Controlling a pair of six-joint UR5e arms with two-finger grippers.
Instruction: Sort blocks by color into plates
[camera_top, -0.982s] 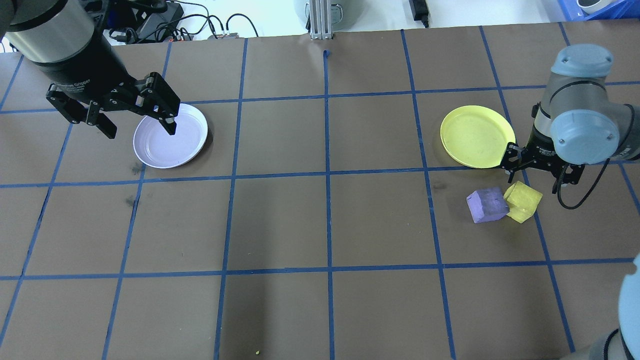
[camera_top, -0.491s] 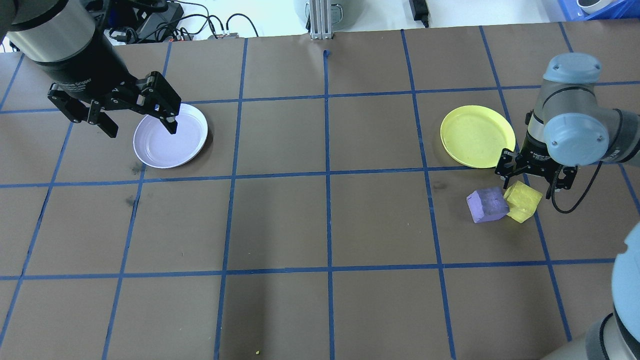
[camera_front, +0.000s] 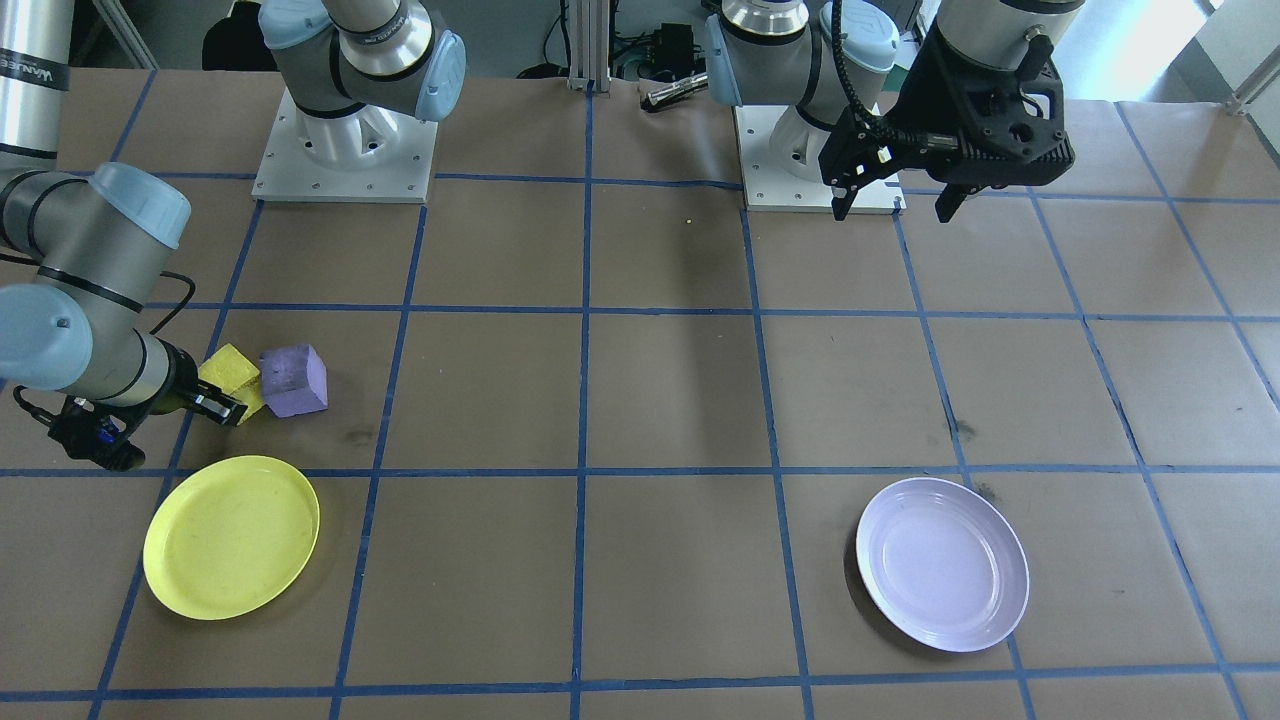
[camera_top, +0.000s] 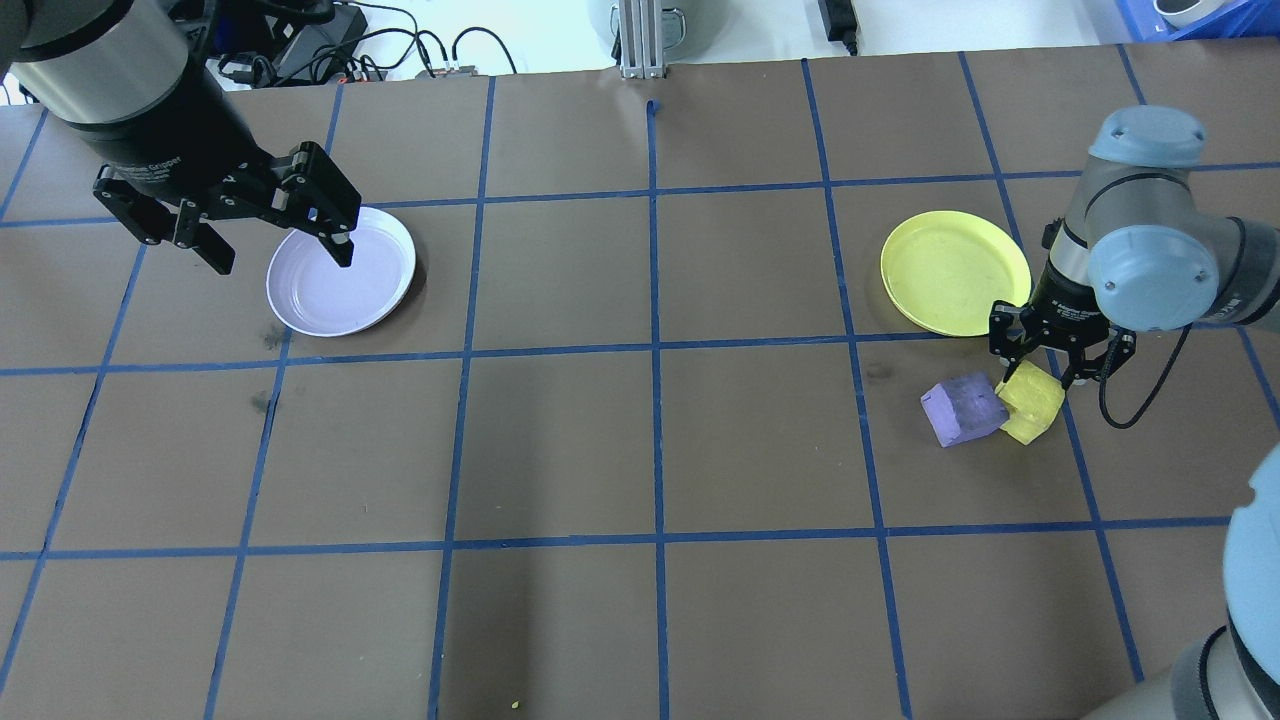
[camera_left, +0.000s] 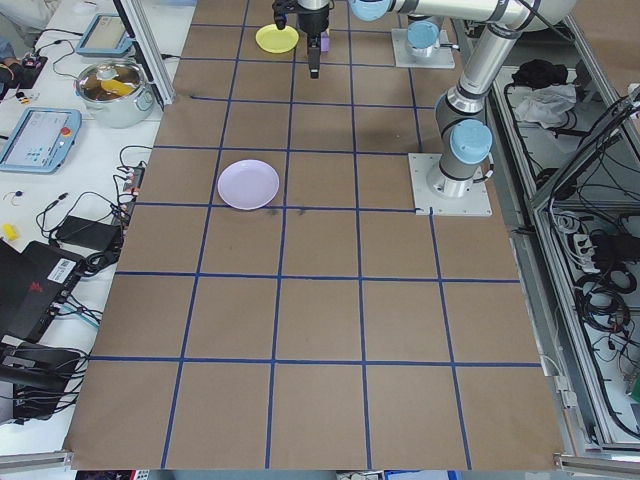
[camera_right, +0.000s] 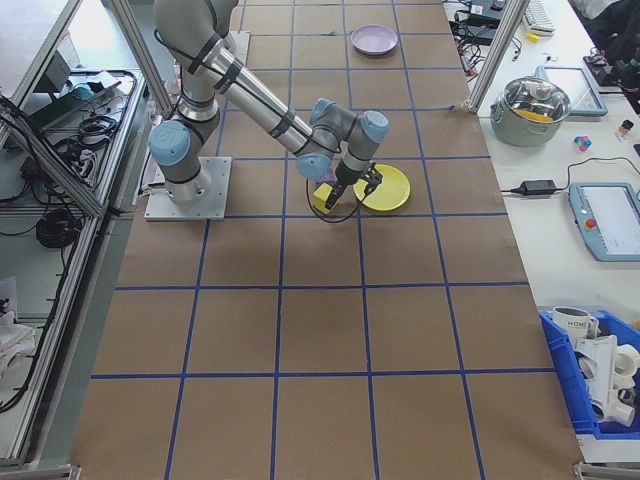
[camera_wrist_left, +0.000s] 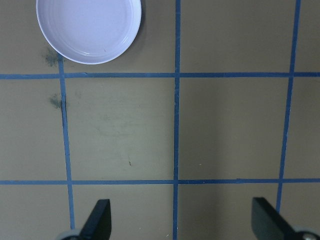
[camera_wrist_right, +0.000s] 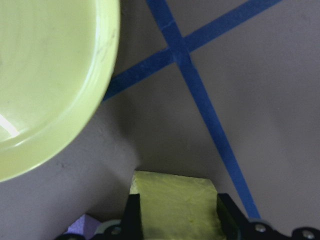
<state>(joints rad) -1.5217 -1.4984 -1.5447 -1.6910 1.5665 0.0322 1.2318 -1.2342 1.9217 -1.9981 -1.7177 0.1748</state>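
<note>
Both plates empty; nothing sorted yet.

Yellow plate (camera_top: 955, 272) sits on the robot's right side of the table, bare. Lavender plate (camera_top: 341, 272) sits well apart on the left side, also bare.

Yellow block (camera_top: 1031, 402) and purple block (camera_top: 962, 409) lie on the table paper just beside the yellow plate, touching each other along one side.

Right gripper (camera_top: 1045, 362) is down at the yellow block. In the right wrist view the block (camera_wrist_right: 175, 202) sits between the two fingers, which stand at or right against its sides. Reads as a grasp closing on the yellow block, but the block looks to be resting on the table, not lifted. A purple corner (camera_wrist_right: 85, 224) shows at the lower left, close by the near finger.

Left gripper (camera_top: 272, 232) hangs high above the table by the lavender plate, jaws spread wide, holding nothing; its wrist view shows only paper, tape lines and the plate (camera_wrist_left: 89, 27).

Left to do, by my judgement: lift the yellow block into the yellow plate, then carry the purple block across to the lavender plate. Task is at its first pick.
</note>
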